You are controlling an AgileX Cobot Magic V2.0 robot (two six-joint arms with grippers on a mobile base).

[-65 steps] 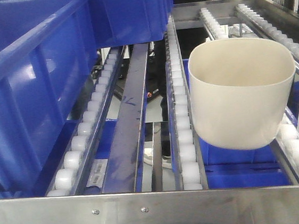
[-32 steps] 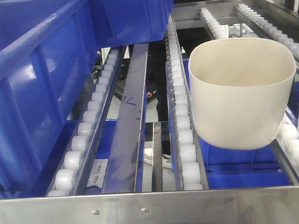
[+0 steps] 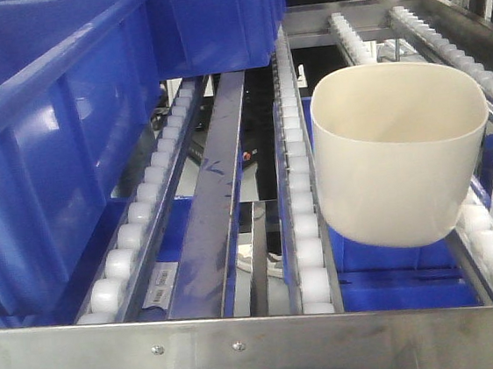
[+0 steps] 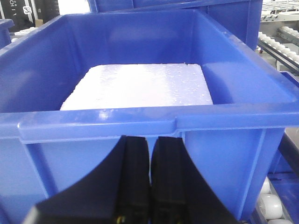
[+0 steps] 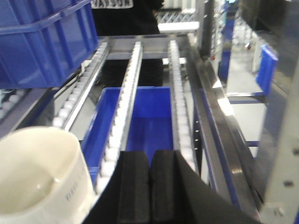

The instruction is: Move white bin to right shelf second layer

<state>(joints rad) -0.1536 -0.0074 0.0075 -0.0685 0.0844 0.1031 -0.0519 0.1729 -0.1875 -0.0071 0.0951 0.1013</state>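
Note:
The white bin (image 3: 398, 160) stands upright and empty on the right shelf second layer (image 3: 304, 231), held between two roller rails behind the steel front bar (image 3: 262, 333). In the right wrist view the white bin (image 5: 37, 177) fills the lower left corner, just left of my right gripper (image 5: 150, 153), which is shut on nothing and apart from the bin. My left gripper (image 4: 150, 138) is also shut and empty, close in front of the wall of a blue crate (image 4: 140, 121). Neither gripper shows in the front view.
A big blue crate (image 3: 49, 152) sits on the left rails, with a white foam slab (image 4: 140, 86) inside it. A second blue crate (image 3: 212, 21) stands behind it. Another blue crate (image 5: 145, 121) lies below the rails. A steel frame post (image 5: 280, 140) runs along the right.

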